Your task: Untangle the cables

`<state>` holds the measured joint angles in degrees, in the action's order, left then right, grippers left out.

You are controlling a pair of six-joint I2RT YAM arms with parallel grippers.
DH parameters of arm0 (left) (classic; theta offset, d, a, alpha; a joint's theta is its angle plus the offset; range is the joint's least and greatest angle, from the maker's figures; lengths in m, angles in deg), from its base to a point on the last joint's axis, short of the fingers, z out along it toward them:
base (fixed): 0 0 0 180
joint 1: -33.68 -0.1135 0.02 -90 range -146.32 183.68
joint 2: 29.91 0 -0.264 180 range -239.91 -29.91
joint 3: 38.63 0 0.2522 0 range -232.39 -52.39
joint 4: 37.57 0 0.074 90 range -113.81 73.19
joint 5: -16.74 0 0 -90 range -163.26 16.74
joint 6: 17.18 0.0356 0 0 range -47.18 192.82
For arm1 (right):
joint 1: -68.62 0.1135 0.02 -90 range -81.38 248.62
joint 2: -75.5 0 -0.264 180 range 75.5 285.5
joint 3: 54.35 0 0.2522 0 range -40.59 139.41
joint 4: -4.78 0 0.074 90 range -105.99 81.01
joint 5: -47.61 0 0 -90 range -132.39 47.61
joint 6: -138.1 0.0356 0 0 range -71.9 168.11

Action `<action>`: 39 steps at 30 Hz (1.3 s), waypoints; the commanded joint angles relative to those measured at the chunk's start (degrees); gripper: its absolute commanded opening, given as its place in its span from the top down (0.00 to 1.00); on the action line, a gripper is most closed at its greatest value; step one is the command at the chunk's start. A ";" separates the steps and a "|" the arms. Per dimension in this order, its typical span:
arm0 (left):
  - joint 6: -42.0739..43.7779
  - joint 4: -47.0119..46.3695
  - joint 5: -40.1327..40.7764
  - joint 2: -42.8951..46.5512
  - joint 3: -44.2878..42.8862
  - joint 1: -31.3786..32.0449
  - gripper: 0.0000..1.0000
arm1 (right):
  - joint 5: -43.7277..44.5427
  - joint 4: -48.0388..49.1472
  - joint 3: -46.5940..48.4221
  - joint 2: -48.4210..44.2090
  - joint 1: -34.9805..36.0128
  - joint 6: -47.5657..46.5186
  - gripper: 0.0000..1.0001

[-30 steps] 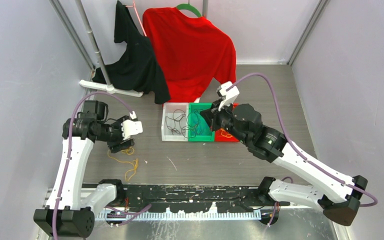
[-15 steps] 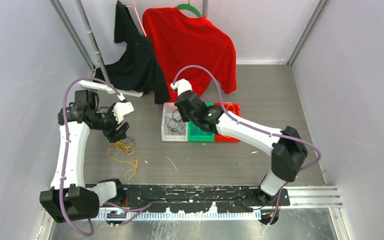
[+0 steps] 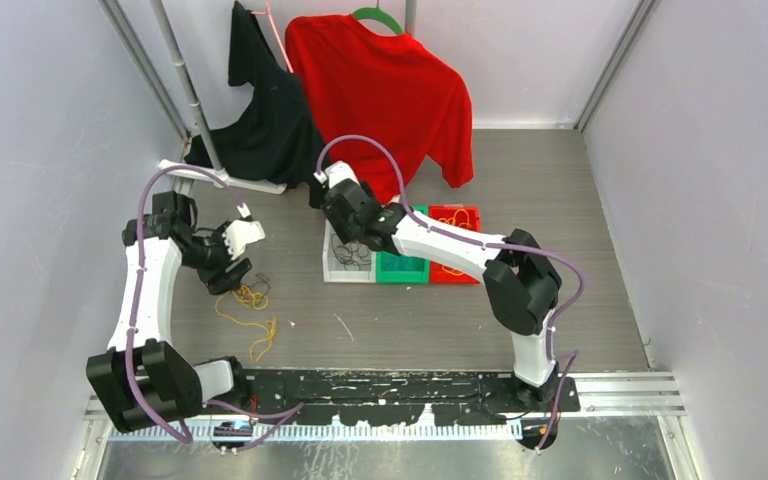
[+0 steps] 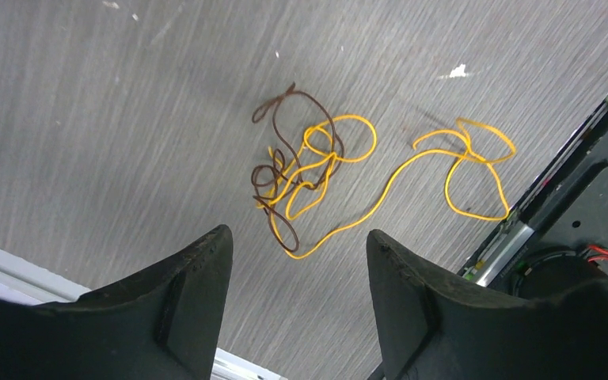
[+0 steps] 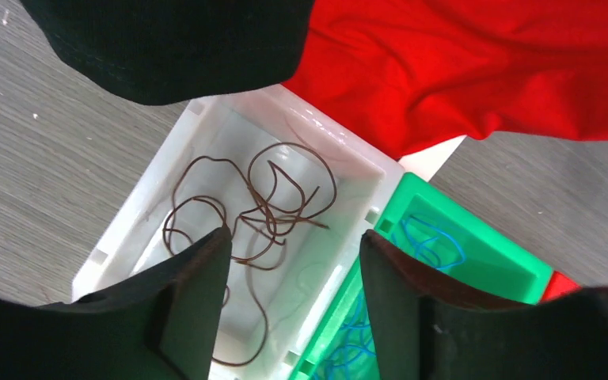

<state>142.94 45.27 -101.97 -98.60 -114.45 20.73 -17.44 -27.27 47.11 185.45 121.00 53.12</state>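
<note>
Grippers: left gripper (image 4: pixel 297 237) is hovering with fingers spread, nothing between them, directly above a tangle lying on the bench (image 4: pixel 87 95) toward its left edge. The orange-yellow cable (image 4: pixel 317 162) is lying in loose loops, snarled at one end with a shorter dark brown cable (image 4: pixel 267 184); its other end is trailing toward the near edge. The right gripper (image 5: pixel 293 237) is hanging spread and empty over the white bin (image 5: pixel 340 142) mid-bench, where dark brown cables (image 5: pixel 269 206) are sitting in loose curls. Blue cables (image 5: pixel 435 237) are lying in the green bin (image 5: pixel 483 229) touching it, with a red bin (image 3: pixel 457 214) next along. The bench is showing grey wood-grain, scuffed. A red shirt (image 3: pixel 380 90) and black garment (image 3: pixel 270 120) are hanging at the far edge, and pale walls (image 3: pixel 720 150) are closing in the sides.
</note>
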 commanded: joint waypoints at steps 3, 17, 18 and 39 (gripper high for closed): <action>4.89 -5.69 4.34 -1.81 4.04 -2.59 0.37 | 0.73 4.94 -0.79 -6.71 -0.09 0.42 0.23; 2.02 -14.41 4.52 -11.24 8.97 -2.69 0.41 | -14.53 18.18 -19.52 -24.82 -0.09 10.47 0.25; 1.80 -14.24 3.16 -12.00 8.68 -2.69 0.44 | -15.95 19.14 -20.85 -25.28 -0.09 11.40 0.26; 26.46 19.48 -22.10 3.93 -2.53 -1.85 1.00 | -44.86 40.64 -24.36 -13.57 2.26 24.79 0.26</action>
<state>162.40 56.55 -117.10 -97.11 -114.17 18.52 -56.15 5.19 19.44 171.36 121.72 75.39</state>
